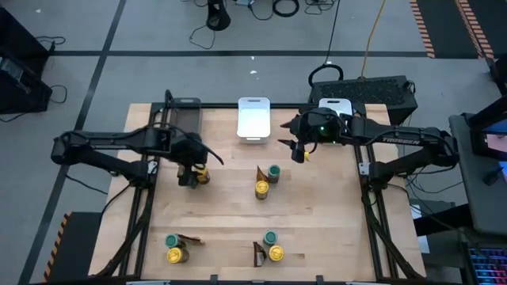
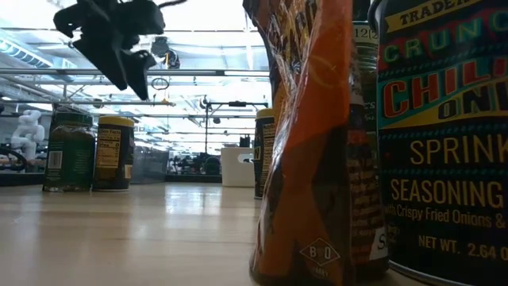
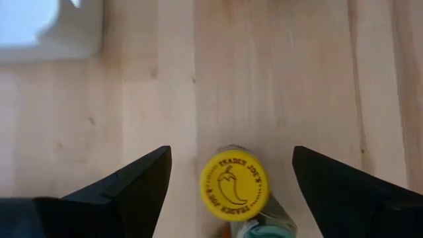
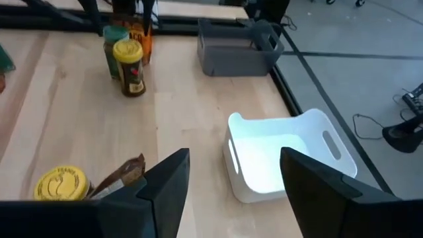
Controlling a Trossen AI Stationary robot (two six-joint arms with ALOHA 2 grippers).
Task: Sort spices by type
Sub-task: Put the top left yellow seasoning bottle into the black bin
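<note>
The spices stand in four little clusters on the worktop (image 1: 317,214), each a mix of kinds, so by my reckoning the sorting has hardly begun. The left tool (image 1: 188,176) hangs over the cluster on the left side, its fingers spread wide with nothing between them. From its wrist you look straight down on a yellow-lid jar (image 3: 234,184) standing upright between the two fingers, slightly toward the nearer end of the gap, with a green lid (image 3: 264,230) touching it just in front. That is the relation the next move turns on: the jar is directly beneath the tool, its long axis vertical and in line with the approach, so a straight descent should bracket it — though the green-lid neighbour sits close enough to be nudged. The right tool (image 1: 299,148) is up near the far edge, beside the middle white tray (image 1: 253,119), also open and empty. Its nearest spices are the centre cluster — a yellow jar (image 4: 61,183) and a brown packet (image 4: 123,173) leaning against it — lying toward the worktop's middle from the tool. The two front clusters, a left one (image 1: 176,247) and a right one (image 1: 269,247), are well apart from both arms. The left arm looks closer to making a grasp.
</note>
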